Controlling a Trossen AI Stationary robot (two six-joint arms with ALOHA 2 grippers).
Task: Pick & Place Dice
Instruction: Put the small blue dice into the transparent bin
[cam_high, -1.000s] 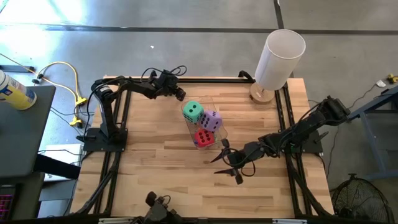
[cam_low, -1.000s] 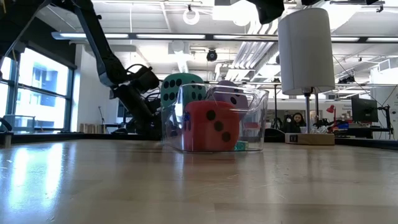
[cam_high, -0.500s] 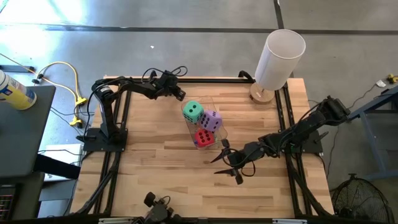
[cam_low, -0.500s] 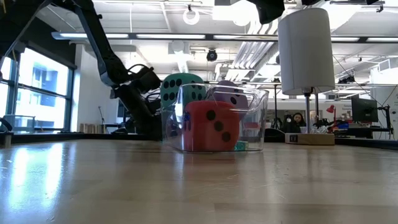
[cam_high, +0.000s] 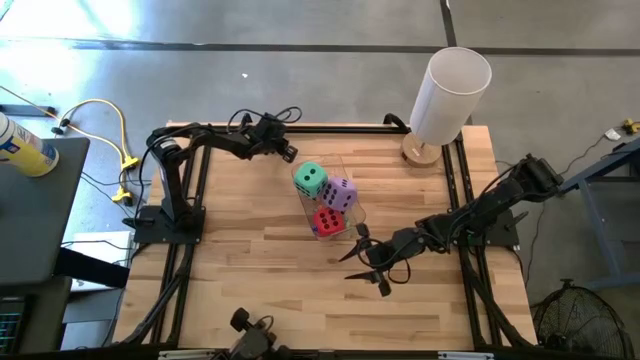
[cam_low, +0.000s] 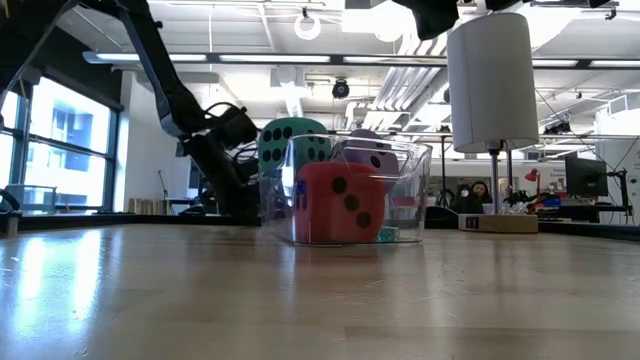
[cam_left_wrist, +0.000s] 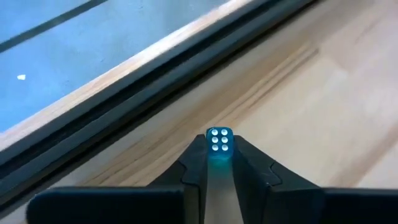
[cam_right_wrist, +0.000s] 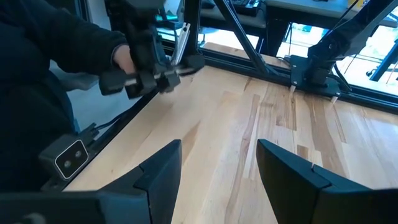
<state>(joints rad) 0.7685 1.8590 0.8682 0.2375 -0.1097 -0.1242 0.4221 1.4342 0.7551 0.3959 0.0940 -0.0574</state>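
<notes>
Left wrist view: left gripper (cam_left_wrist: 220, 145) pinches a small teal die (cam_left_wrist: 219, 138), six pips up, between its fingertips just above the wood table (cam_left_wrist: 323, 124), near the table's dark edge rail
High view puts the left gripper (cam_high: 289, 152) at the far edge of the table, a little apart from the clear bin (cam_high: 354, 214) in the middle; the green die (cam_high: 311, 179), purple die (cam_high: 340, 193) and red die (cam_high: 327, 221) sit in a row in the bin, green nearest the left gripper, red at the near end; no pink die shows; the right gripper (cam_high: 365, 262) hangs high over bare wood just beside the bin's red end, fingers (cam_right_wrist: 163, 167) well apart and holding nothing; a white cylinder (cam_high: 450, 95) stands at the far right corner
</notes>
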